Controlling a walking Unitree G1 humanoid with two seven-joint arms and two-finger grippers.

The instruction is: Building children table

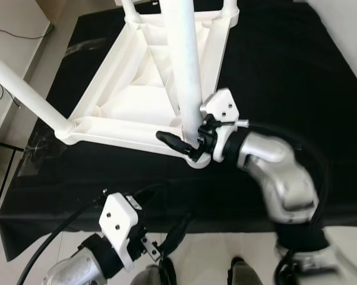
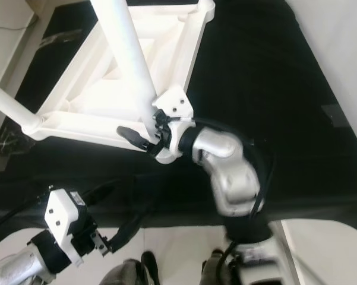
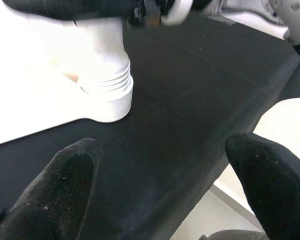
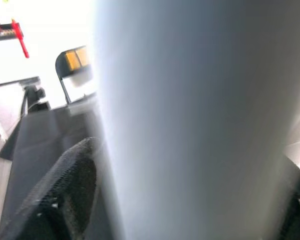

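A white children's table (image 1: 116, 127) lies upside down on a black cloth (image 1: 285, 71). One white leg (image 1: 184, 71) stands up from its near corner socket (image 3: 107, 95), whose thread shows at the base. My right gripper (image 1: 187, 142) is shut on this leg just above the socket, one finger (image 4: 65, 190) on each side of the leg (image 4: 189, 120). A second leg (image 1: 24, 89) slants away at the left corner. My left gripper (image 3: 159, 185) hangs open and empty low over the cloth's front edge, short of the socket.
The black cloth's front edge (image 1: 226, 228) runs just before my feet (image 1: 237, 267) on a pale floor. A cable (image 1: 12, 32) lies on the floor at the far left. A folding chair (image 4: 72, 65) stands beyond the cloth.
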